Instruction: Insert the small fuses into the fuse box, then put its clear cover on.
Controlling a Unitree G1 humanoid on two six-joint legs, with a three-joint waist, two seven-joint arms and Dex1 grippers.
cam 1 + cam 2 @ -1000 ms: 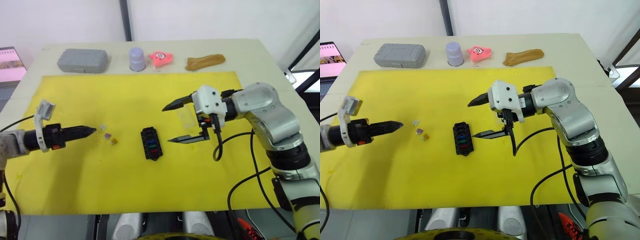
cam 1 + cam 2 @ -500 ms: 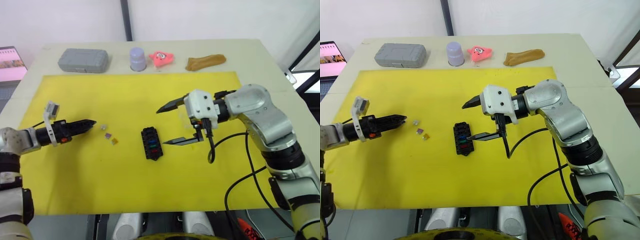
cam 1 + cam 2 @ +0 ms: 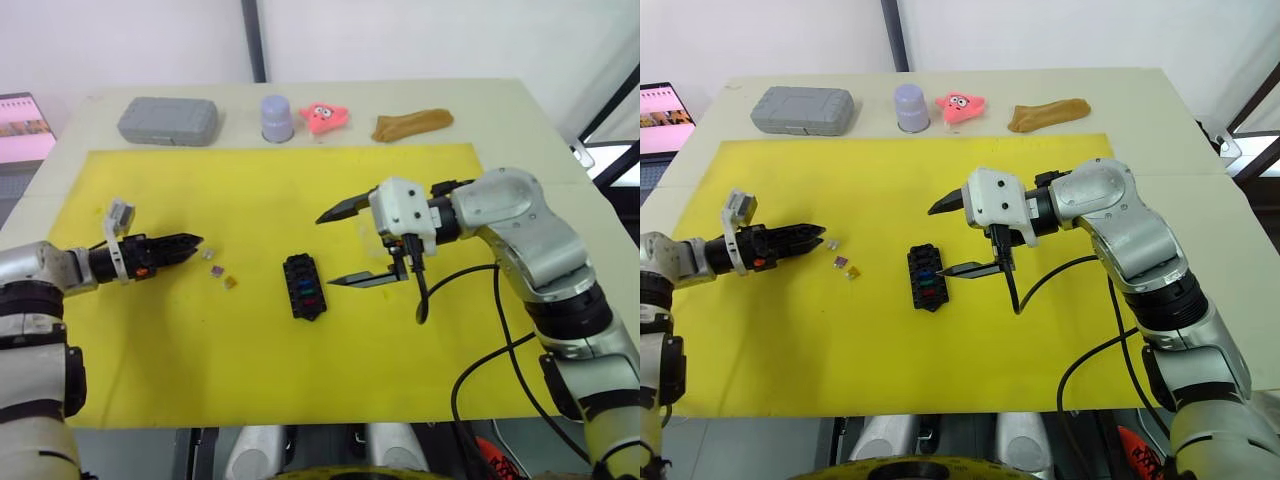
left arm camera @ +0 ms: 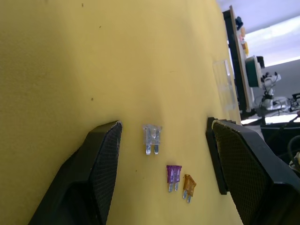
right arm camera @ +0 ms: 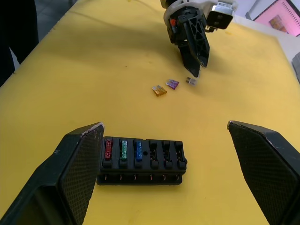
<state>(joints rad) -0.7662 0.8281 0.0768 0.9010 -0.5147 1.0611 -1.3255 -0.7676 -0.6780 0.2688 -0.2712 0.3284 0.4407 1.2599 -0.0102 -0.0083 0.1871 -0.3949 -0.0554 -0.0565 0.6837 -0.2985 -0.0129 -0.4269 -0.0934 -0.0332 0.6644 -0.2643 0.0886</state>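
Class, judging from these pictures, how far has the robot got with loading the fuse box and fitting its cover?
Done: red, green and blue fuses sit in the black slotted fuse box. In hand: the open left end effector straddles the clear-grey fuse on the yellow mat. Left: that one, the purple fuse, the orange fuse, then the transparent cover, lying on the mat. The open right end effector hovers at the box.

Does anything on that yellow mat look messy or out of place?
Nothing looks damaged. Three loose fuses lie scattered on the mat beside the left end effector, apart from the fuse box, which already holds a red, a green and a blue one with its other slots empty.
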